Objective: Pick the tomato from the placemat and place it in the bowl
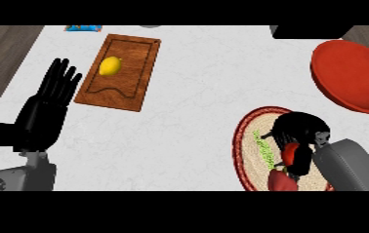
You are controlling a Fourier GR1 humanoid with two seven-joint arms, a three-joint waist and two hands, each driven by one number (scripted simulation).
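Observation:
The red tomato point(282, 181) lies on the round woven placemat point(249, 129) with a red rim, at the lower right. My right hand point(302, 129) is down on it, black fingers curled round the tomato so that only a red patch shows between them. The red bowl point(342, 76) stands at the right edge, beyond the placemat and partly cut off. At the left edge, my left hand point(49, 100) rests open with its fingers pointing up, holding nothing.
A wooden cutting board point(130, 88) with a yellow lemon point(110, 65) lies at the back left. A blue object point(83, 28) and a dark object point(310, 30) sit at the far edge. The white counter ends at its left edge beside my left hand.

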